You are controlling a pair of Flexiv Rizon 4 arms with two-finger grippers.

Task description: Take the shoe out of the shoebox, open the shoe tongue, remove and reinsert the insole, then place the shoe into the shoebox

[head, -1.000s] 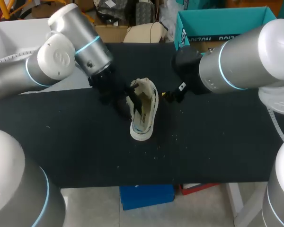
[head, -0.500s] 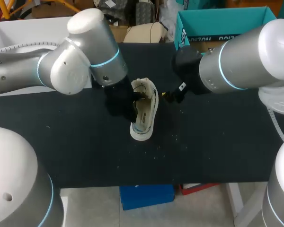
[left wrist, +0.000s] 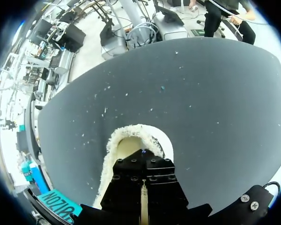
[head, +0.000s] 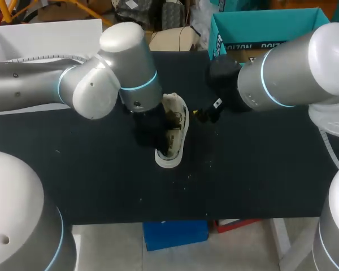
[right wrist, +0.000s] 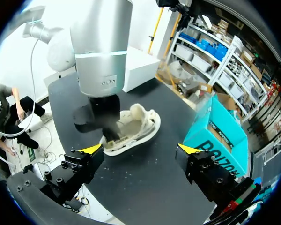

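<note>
A cream low-top shoe (head: 178,113) lies on the black table (head: 260,169), heel toward the front edge. My left gripper (head: 161,132) points straight down into the shoe's opening. Its black fingers (left wrist: 131,180) are shut, with a thin pale strip, seemingly the insole, pinched between them. Beyond those fingers, the left wrist view shows the shoe's fuzzy collar (left wrist: 131,136). My right gripper (head: 206,114) hangs open just right of the shoe and touches nothing. Its own view looks at the shoe (right wrist: 140,124) and the left gripper (right wrist: 110,133) through its wide-apart yellow tips (right wrist: 140,149). The teal shoebox (head: 260,28) stands at the back right.
A white box (head: 45,34) sits at the table's back left, behind my left arm. The teal shoebox (right wrist: 220,136) is close beside my right gripper. Small pale crumbs dot the table (left wrist: 215,93) around the shoe.
My left arm swung in over the shoe and its gripper went down into the opening and shut. The shoe's tongue is now partly covered by that arm. The right arm kept still.
</note>
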